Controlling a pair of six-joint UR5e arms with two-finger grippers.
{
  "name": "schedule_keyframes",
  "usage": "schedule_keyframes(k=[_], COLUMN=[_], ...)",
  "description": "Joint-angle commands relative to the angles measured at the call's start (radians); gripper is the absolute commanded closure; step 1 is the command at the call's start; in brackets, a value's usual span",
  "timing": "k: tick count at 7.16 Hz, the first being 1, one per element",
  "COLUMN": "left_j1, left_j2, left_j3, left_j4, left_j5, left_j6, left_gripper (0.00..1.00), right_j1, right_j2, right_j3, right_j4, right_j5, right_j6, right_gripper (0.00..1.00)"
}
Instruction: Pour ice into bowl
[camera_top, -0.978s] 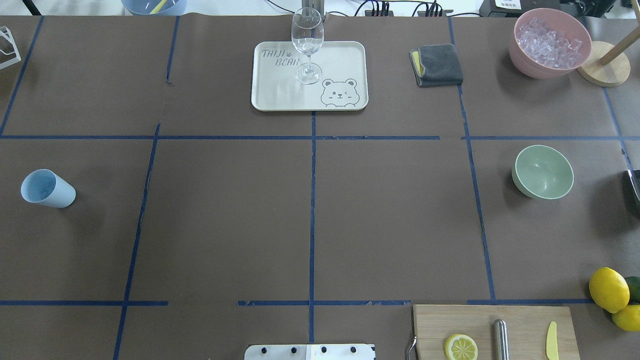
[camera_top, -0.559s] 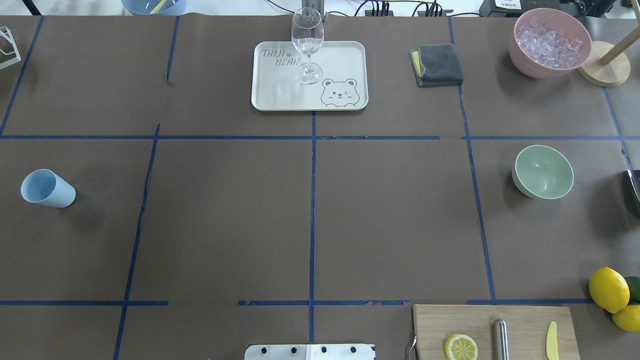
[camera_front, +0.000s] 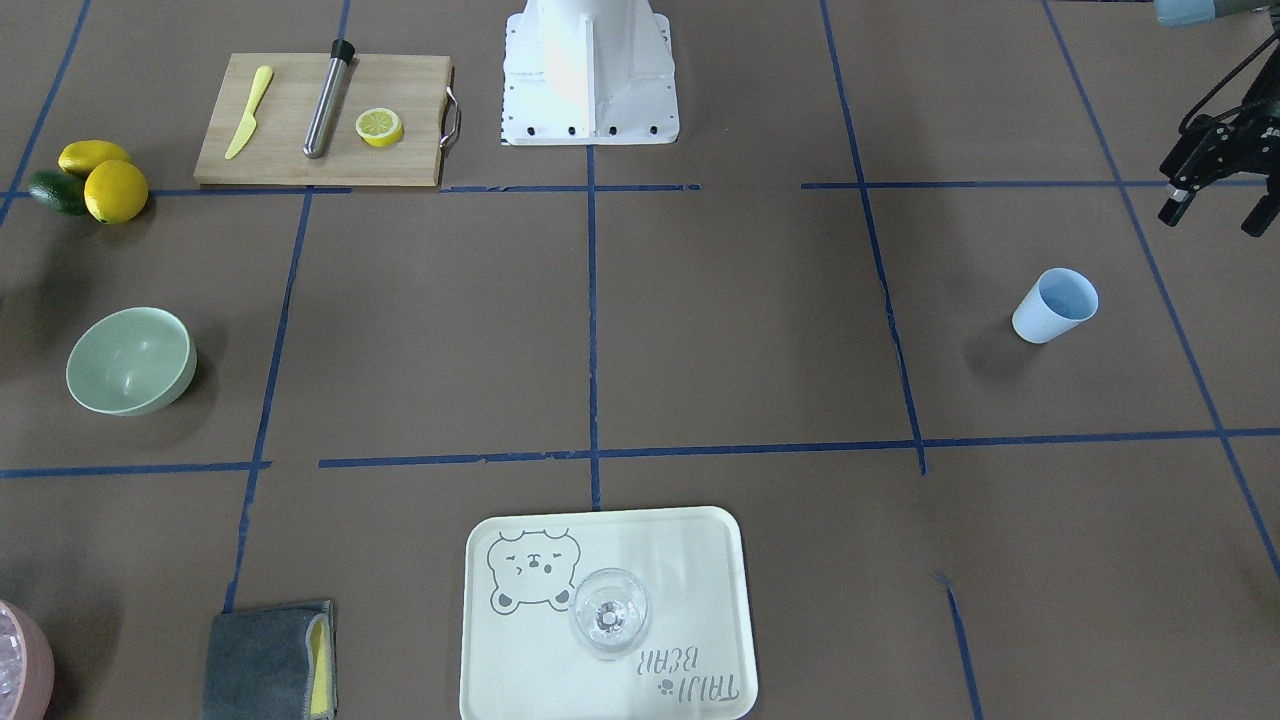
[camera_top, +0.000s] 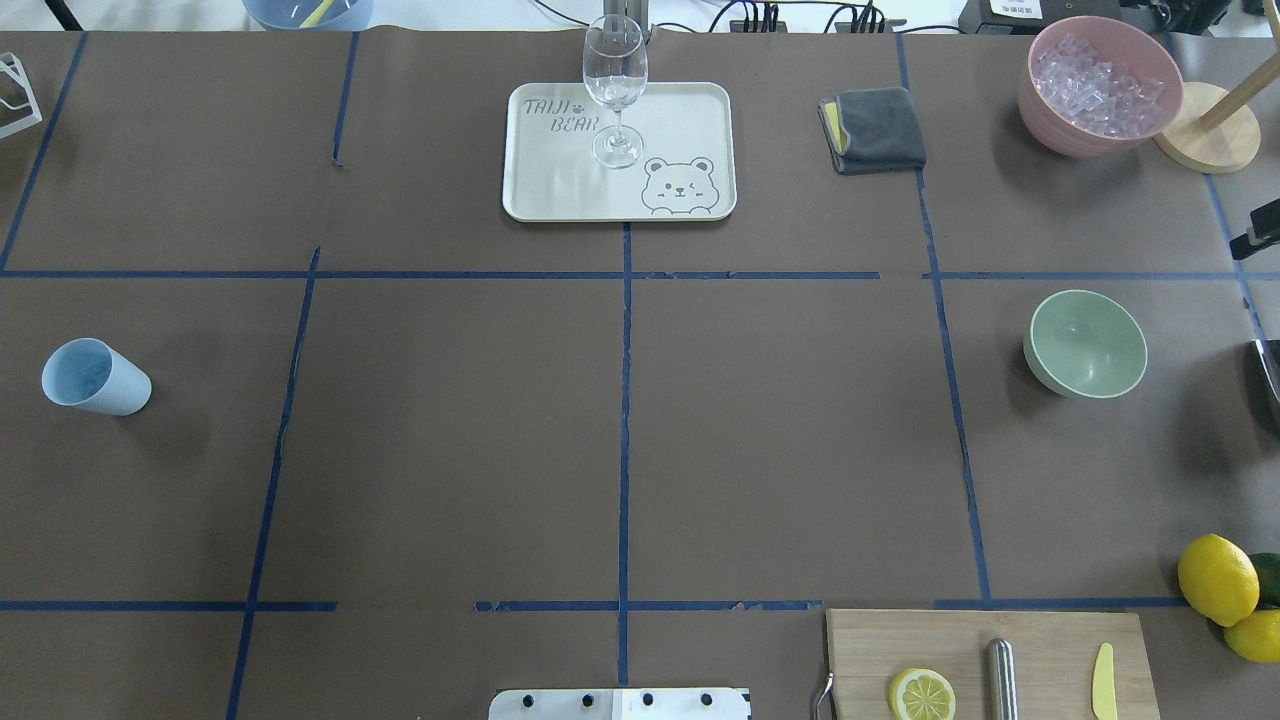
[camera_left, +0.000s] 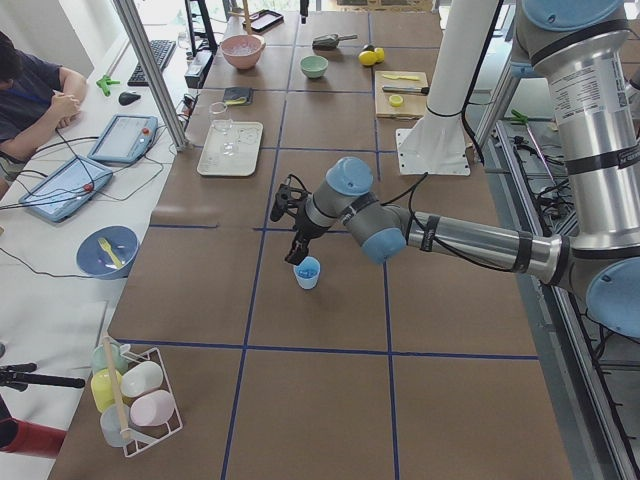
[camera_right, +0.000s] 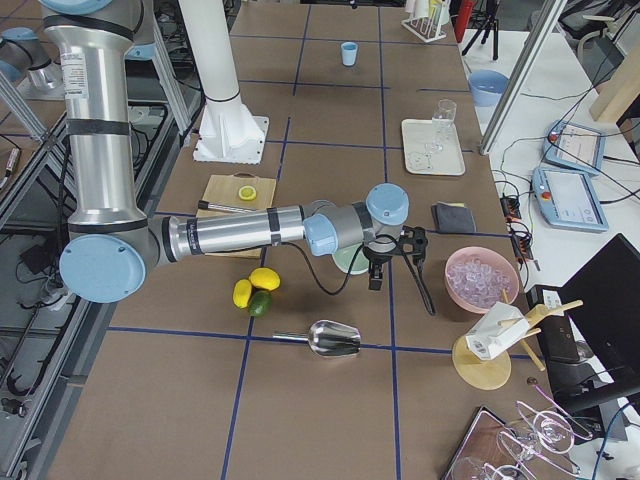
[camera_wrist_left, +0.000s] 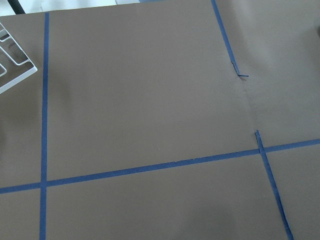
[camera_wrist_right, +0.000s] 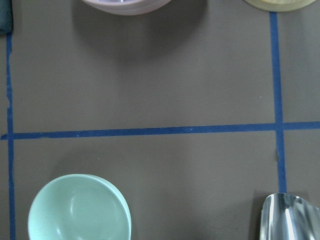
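The ice (camera_top: 1098, 78) is a heap of small clear cubes in the pink container (camera_top: 1040, 110) at the far right; it also shows in the right exterior view (camera_right: 480, 275). The mint-green bowl (camera_top: 1085, 343) stands empty nearer, also seen in the front view (camera_front: 130, 360) and the right wrist view (camera_wrist_right: 77, 210). My right gripper (camera_right: 393, 262) hovers between bowl and pink container, fingers apart and empty; one finger (camera_top: 1258, 238) shows at the overhead view's right edge. My left gripper (camera_front: 1213, 212) is open and empty, above the table beside the light blue cup (camera_front: 1055, 305).
A metal scoop (camera_right: 332, 340) lies right of the bowl. A wine glass (camera_top: 614, 90) stands on a tray (camera_top: 700, 150). A grey cloth (camera_top: 875, 130), a cutting board (camera_top: 1050, 640) with lemon slice, lemons (camera_top: 1217, 578) and a wooden stand (camera_top: 1205, 140) are around.
A finger of my right gripper has come into the overhead view at the right edge, above the bowl. Nothing on the table has moved.
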Motion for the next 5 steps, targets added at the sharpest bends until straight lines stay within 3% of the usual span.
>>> schedule_keyframes(k=[1, 4, 5], left_j1=[0.094, 0.142, 0.209], left_j2=[0.053, 0.134, 0.137], left_j3=[-0.008, -0.016, -0.019], left_j4=[-0.082, -0.192, -0.190], left_j5=[0.155, 0.233, 0.326], left_j6=[-0.106, -0.160, -0.195], left_gripper=[0.00, 0.00, 0.00], right_j1=[-0.096, -0.202, -0.239], right_j2=[-0.046, -0.033, -0.033], right_j3=[-0.008, -0.022, -0.035], right_j4=[0.159, 0.200, 0.237], right_j5=[-0.052, -0.127, -0.159], right_j6=[0.148, 0.198, 0.246], right_gripper=[0.00, 0.00, 0.00])
